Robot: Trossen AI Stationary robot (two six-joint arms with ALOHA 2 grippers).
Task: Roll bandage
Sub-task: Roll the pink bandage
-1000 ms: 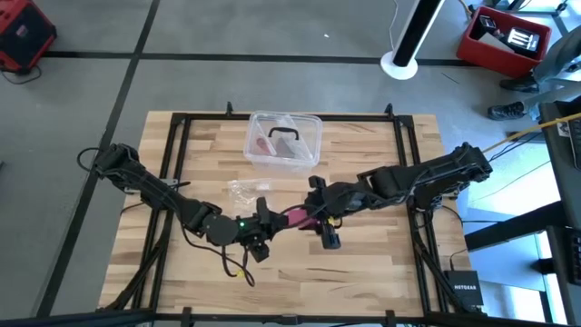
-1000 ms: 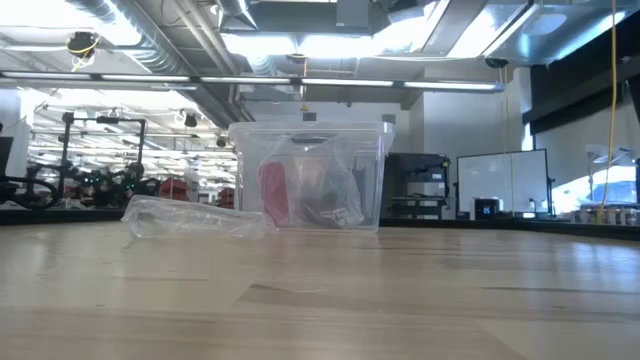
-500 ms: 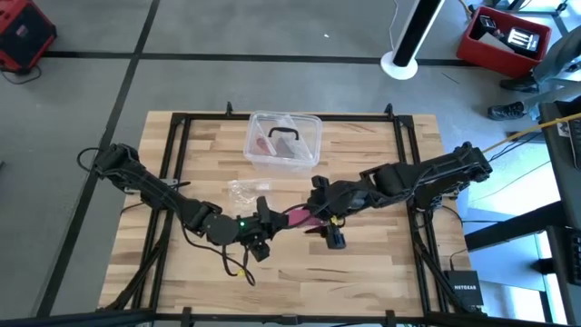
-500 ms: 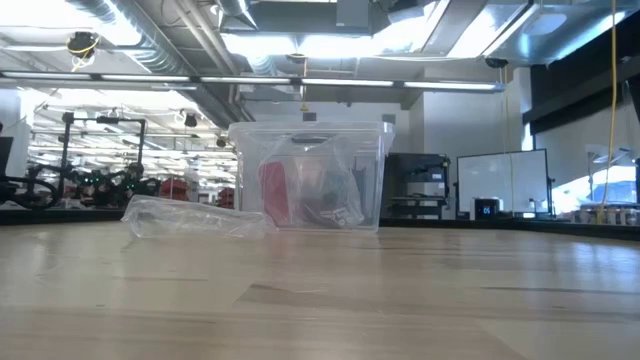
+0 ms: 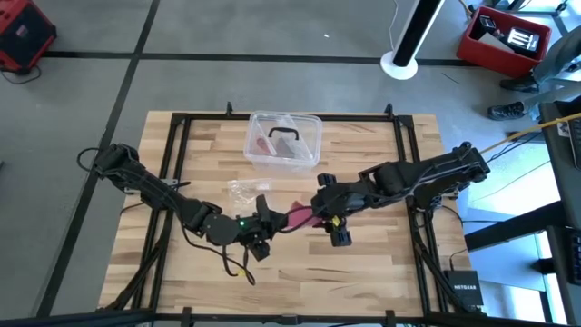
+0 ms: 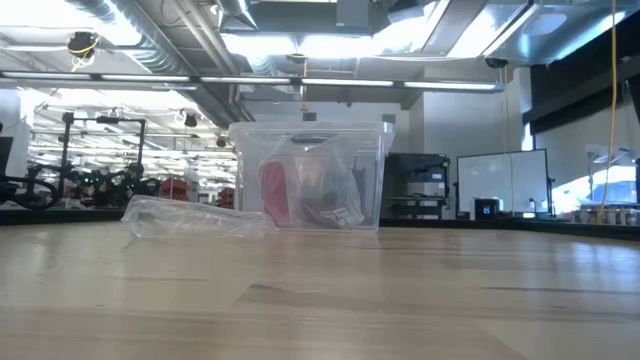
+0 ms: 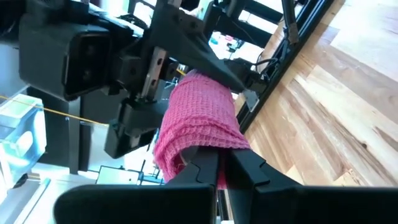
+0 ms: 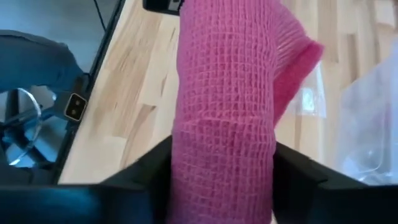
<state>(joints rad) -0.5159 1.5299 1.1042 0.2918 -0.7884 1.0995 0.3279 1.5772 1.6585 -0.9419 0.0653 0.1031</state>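
Note:
The bandage [image 5: 298, 216] is a pink-red woven strip held between my two grippers over the middle of the table. In the left wrist view it [image 7: 200, 118] runs as a partly rolled band from my left fingers to the right gripper. My left gripper [image 5: 272, 224] is shut on its left end. My right gripper [image 5: 314, 214] is shut on its right end, where it looks like a thick band [image 8: 227, 106]. Neither gripper nor the bandage shows in the low view. My left gripper pinches the bandage's left end [image 7: 214, 149] between its two fingers, coming level from the table's left. The strip leaves the fingers clear of the table. My right gripper holds the bandage's right, thicker end [image 8: 224, 162] between its two fingers [image 8: 143, 171], coming from the table's right. The band lies along the fingers, clear of the table.
A clear plastic box [image 5: 283, 139] with items inside stands at the far middle and also shows in the low view [image 6: 310, 175]. A crumpled clear wrapper [image 5: 243, 191] lies to the left of the box, on the near side, and also shows in the low view [image 6: 190, 215]. Bare wood lies along the near edge.
My right gripper has drifted a little toward the table's right edge, still shut on the bandage. The bandage stays off the table between the two grippers.

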